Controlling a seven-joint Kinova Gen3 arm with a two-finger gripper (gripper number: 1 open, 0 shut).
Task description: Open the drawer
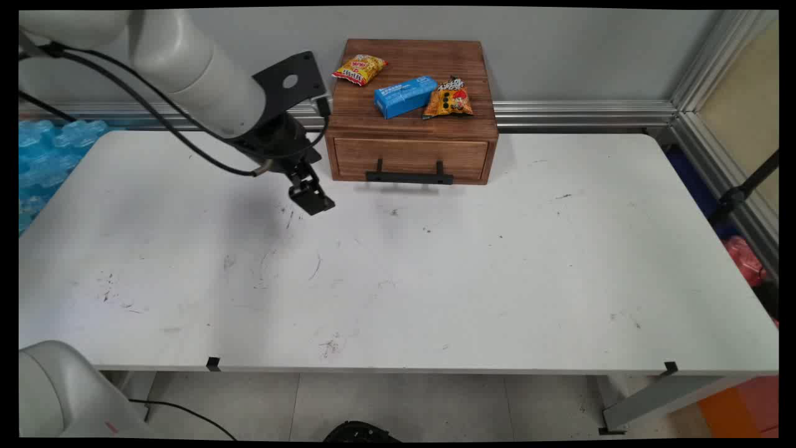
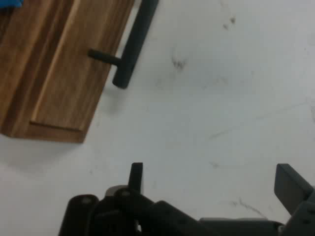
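Your tool [image 1: 309,198] hangs low over the table [image 1: 435,280], just left of the drawer box [image 1: 411,112] and a little in front of its face. It holds nothing. In the hand view the two fingers [image 2: 291,186] stand wide apart with bare table between them — spread, empty.

The box sits at the table's far edge against the wall. Its drawer [image 1: 410,158] looks closed, the front flush. The black handle [image 1: 408,177] runs along the lower front, held off the wood on two short posts. In the hand view the handle's near end [image 2: 129,59] lies up and left of the fingers, well apart from them.

On top of the box: a yellow snack bag [image 1: 360,68] at the left rear, a blue carton [image 1: 405,96] in the middle, an orange snack bag [image 1: 449,99] touching the carton's right end.

Risks from here, as you read them:
- The tool is close to the box's left front corner. A sideways drift would knock the wood rather than meet the handle.
- The box looks light and unanchored — a bump could slide it or shake the bags off.
- The tool is low; dropping further would scrape the table.
- Black cables hang near the box's left side and could snag.
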